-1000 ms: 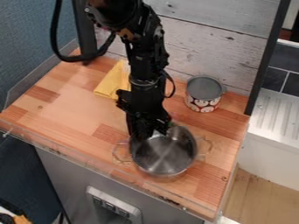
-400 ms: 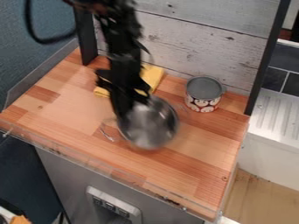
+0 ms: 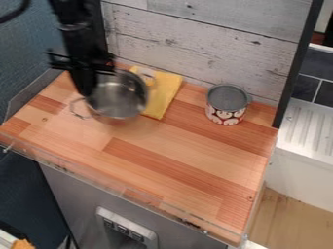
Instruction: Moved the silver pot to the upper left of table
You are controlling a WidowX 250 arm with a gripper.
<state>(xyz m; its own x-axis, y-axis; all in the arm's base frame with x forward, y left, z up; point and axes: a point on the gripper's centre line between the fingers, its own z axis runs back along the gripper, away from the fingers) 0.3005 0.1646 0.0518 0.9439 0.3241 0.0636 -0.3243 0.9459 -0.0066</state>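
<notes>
Silver pot (image 3: 119, 97): shifted from the front right of the yellow cloth (image 3: 161, 98), past its front, to its left side, the pot's right edge now overlapping the cloth in view. Whether its base touches the desk (image 3: 162, 158): cannot tell.

Black gripper (image 3: 90, 87): left of the cloth, at the pot's left rim, fingers apparently clamped on that rim; it has travelled leftward and back together with the pot.

Patterned tin (image 3: 226, 105): right of the cloth, upright, unchanged.

Bearing on the task: most of the carry seems done, the pot being at or near the upper-left goal. Likely remaining: settle it level, then release. Risk: the base dragging the cloth's edge.
</notes>
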